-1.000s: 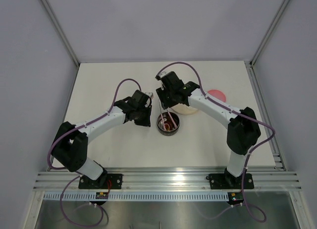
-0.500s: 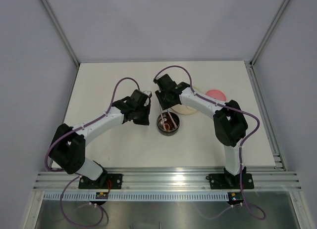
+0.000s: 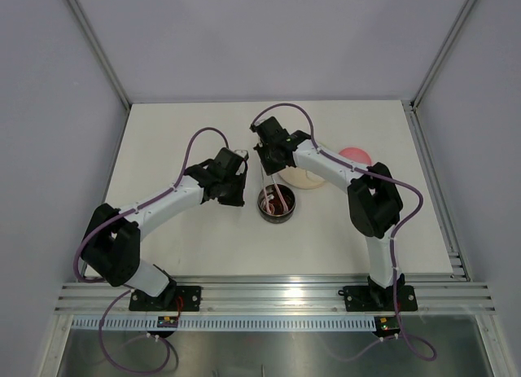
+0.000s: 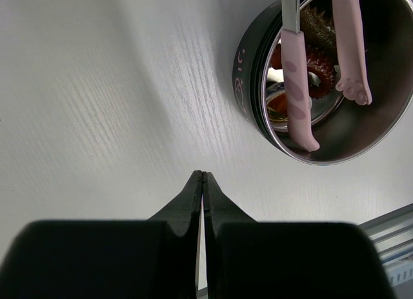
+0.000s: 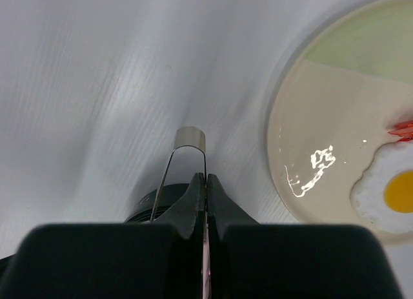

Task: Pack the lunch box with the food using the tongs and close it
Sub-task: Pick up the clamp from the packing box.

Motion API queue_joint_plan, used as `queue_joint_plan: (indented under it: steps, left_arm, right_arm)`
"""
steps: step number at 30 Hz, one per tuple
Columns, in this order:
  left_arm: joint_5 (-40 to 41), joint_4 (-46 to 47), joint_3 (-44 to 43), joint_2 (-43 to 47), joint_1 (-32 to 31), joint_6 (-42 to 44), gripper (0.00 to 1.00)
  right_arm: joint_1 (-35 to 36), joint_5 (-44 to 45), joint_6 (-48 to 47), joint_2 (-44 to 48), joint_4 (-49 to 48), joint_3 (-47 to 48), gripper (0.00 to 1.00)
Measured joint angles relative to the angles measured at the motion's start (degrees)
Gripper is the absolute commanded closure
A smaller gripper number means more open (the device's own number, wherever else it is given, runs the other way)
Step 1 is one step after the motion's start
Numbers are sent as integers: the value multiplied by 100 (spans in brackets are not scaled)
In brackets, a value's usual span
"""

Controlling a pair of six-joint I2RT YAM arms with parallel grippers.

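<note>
The steel lunch box (image 3: 278,205) stands mid-table, and the pale pink tongs (image 3: 277,195) stand in it with their tips down. In the left wrist view the tongs' pink tips (image 4: 297,86) rest inside the lunch box (image 4: 248,86) on dark red food (image 4: 319,59). My right gripper (image 5: 206,176) is shut on one slim arm of the tongs just below their steel joined end (image 5: 190,139); the other arm runs free on the left. A fried egg (image 5: 393,195) lies on the cream plate (image 5: 322,118). My left gripper (image 4: 203,174) is shut and empty, over bare table left of the lunch box.
The pink lid (image 3: 356,156) lies flat at the back right, beyond the cream plate (image 3: 309,180). An aluminium rail (image 3: 277,295) runs along the near table edge. Grey walls enclose the table on three sides.
My right gripper has shut on the tongs, and the right arm has folded in closer over the lunch box. The left arm has barely moved.
</note>
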State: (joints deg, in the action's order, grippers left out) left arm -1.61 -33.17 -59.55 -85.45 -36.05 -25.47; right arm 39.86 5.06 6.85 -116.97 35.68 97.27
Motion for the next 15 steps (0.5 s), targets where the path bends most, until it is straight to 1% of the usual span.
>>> queue_joint_plan:
  steps: [12,15]
  left_arm:
    - [151,-17,0,111,0,0,100]
    - [221,-15,0,256,0,0,100]
  right_arm:
    - [0,-7,20,348,-46,4,100]
    - [0,-20,50,387,-24,199,100]
